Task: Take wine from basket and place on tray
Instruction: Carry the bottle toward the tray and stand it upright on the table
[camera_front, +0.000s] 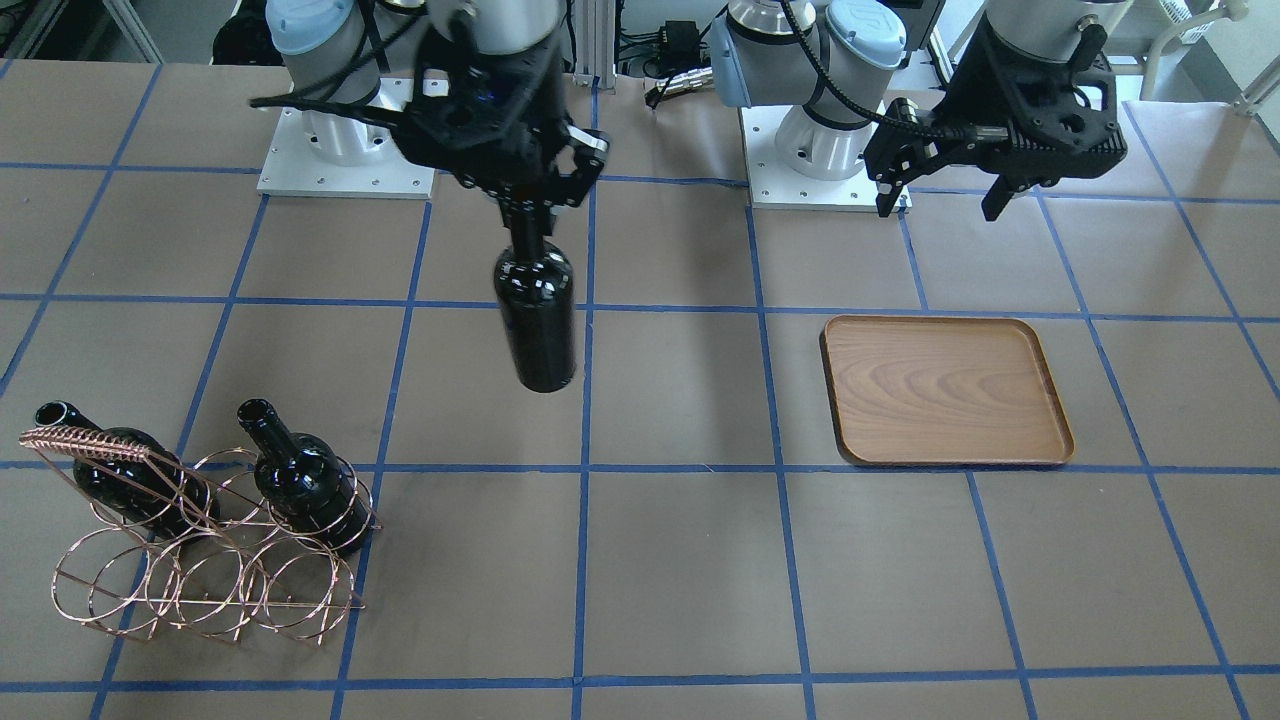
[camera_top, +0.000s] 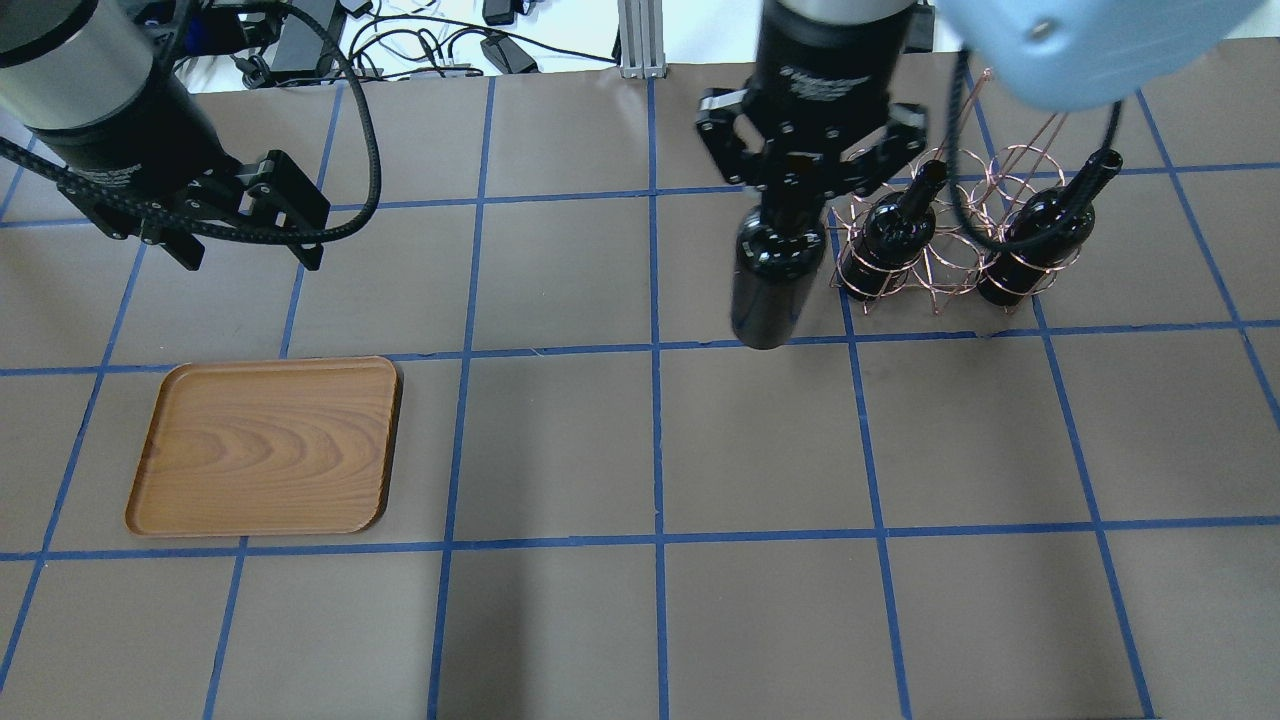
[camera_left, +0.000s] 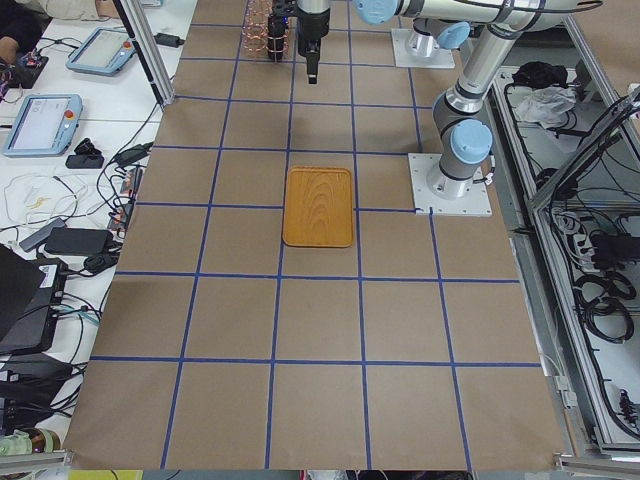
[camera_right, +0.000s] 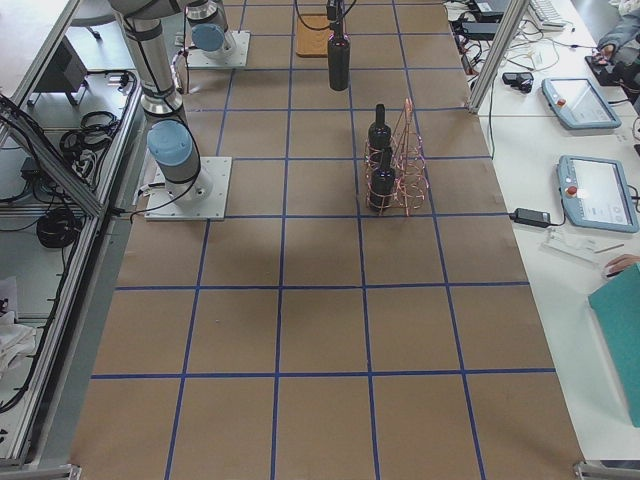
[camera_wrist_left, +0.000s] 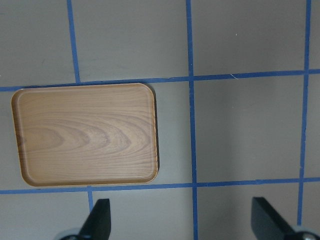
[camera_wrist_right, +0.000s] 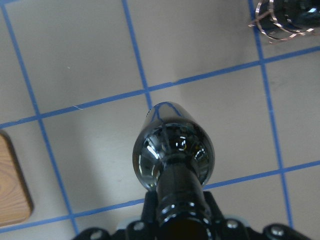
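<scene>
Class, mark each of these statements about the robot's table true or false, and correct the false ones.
1. The right hand grips a wine bottle by its neck, outside the basket. True.
2. A bottle lies on the tray. False: the tray carries no bottle.
3. Three bottles sit in the basket. False: only two bottles sit there.
4. The left hand is open and holds nothing. True.

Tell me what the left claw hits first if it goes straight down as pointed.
Most likely the bare table. In its wrist view the open left claw points down past the wooden tray, which lies off to one side. Height is hard to judge.
</scene>
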